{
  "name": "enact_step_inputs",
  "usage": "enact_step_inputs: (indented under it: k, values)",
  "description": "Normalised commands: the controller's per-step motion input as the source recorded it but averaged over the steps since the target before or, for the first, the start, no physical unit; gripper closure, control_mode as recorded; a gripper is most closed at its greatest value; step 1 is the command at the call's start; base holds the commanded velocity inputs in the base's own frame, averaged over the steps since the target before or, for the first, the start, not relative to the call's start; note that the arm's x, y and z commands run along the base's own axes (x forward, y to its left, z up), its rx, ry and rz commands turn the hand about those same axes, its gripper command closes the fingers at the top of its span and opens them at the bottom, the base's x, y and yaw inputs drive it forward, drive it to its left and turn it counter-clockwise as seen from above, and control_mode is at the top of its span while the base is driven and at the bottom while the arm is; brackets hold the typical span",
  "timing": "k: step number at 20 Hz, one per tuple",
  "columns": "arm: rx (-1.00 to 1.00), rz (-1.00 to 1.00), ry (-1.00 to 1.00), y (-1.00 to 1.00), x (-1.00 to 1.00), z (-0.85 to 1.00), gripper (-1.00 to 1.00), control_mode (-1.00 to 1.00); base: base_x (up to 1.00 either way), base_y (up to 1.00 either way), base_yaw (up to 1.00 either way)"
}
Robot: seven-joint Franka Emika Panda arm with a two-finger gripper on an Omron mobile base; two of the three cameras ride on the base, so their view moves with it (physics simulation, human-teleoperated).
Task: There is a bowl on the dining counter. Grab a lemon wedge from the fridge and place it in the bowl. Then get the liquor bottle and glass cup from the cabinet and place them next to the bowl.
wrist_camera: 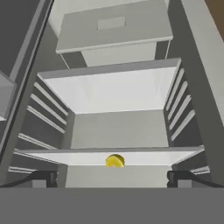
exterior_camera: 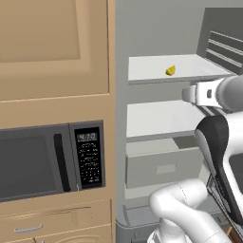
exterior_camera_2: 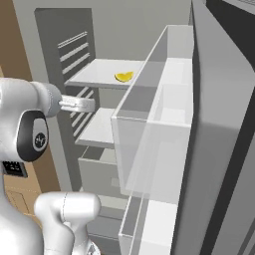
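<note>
Hand view is showing the gripper (wrist_camera: 112, 178) opening wide and lining up with the lemon wedge (wrist_camera: 115, 161) sitting on the fridge (wrist_camera: 111, 89) shelf, ready to grab it.

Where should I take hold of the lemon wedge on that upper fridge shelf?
Grip the lemon wedge across its narrow width, coming in level through the fridge's open front. It lies low on the upper shelf, so the open tool probably needs fingers just skimming the shelf.
</note>
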Motion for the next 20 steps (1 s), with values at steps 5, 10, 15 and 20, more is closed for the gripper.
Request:
enact_step_inputs:
  k: [5,10,15,20]
  values:
    - [0.00,0.00,-0.13,0.00,0.00,0.29,-1.00,-1.00,0.00,0.00,0.00]
    - [0.00,0.00,-0.07,0.00,0.00,0.04,-1.00,-1.00,0.00,0.00,0.00]
    - [0.00,0.00,-0.05,0.00,0.00,0.02,-1.00,-1.00,0.00,0.00,0.00]
    - [0.00,0.00,-0.01,0.00,0.00,0.01,-1.00,-1.00,0.00,0.00,0.00]
